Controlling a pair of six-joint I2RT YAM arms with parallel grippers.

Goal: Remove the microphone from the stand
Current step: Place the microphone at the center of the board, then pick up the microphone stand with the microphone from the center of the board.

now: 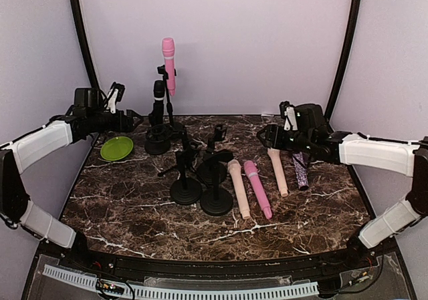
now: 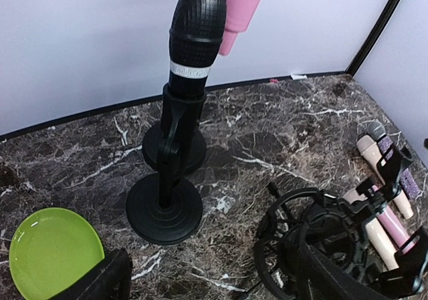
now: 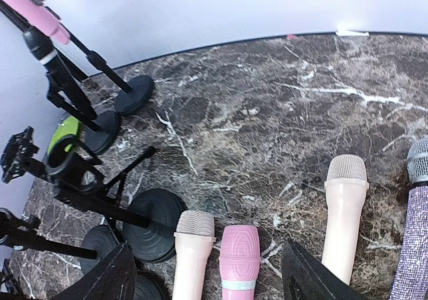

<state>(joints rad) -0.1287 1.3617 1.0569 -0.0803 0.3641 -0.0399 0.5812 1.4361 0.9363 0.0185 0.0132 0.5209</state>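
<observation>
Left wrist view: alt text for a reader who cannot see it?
A black microphone sits in a black stand on a dark marble table, a pink microphone behind it. A lime-green plate lies lower left, an empty shock-mount stand lower right.

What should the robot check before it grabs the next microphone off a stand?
1. Left gripper open: ok.
2. Right gripper open and empty: ok.
3. Black microphone upright in the clip of its black stand: ok.
4. Left gripper around the black microphone: not ok, it is off to one side, apart.
5. Gap between the black microphone and the pink microphone clipped up high behind it: cannot tell, they overlap in the left wrist view.
</observation>
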